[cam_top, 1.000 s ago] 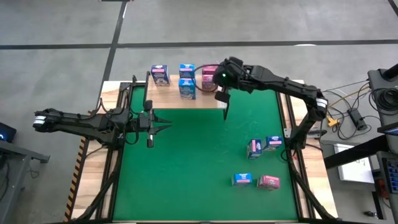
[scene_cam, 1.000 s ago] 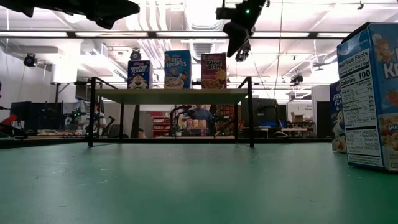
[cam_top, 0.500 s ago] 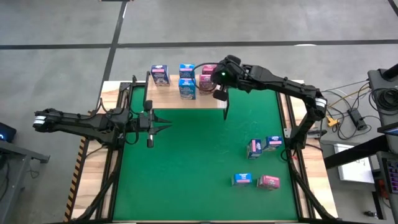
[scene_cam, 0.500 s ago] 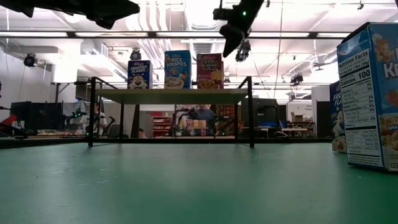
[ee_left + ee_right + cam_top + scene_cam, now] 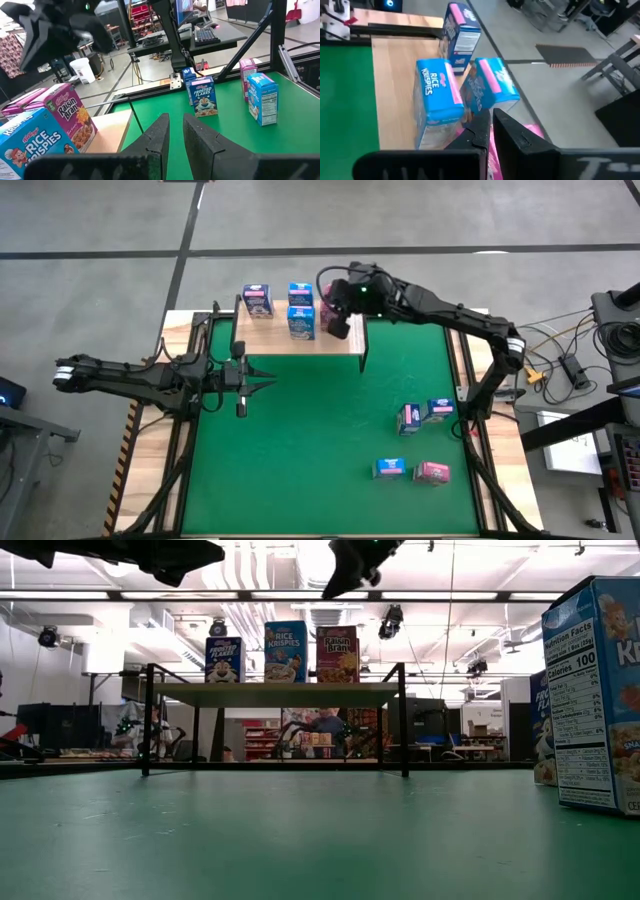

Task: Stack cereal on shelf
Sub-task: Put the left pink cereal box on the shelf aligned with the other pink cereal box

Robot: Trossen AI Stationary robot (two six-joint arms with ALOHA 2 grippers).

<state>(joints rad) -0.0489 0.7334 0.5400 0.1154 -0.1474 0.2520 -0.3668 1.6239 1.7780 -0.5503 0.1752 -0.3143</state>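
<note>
Right claw [image 5: 338,320] clenched, empty, above pink cereal box [image 5: 337,653] on shelf [image 5: 345,340]

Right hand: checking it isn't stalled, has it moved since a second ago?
Yes. In the high view the right hand has shifted left along the shelf, now above the pink cereal box.

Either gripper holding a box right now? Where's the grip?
Nothing held. Right gripper is shut and empty above the Raisin Bran box on the shelf; left gripper is empty over the mat.
</note>
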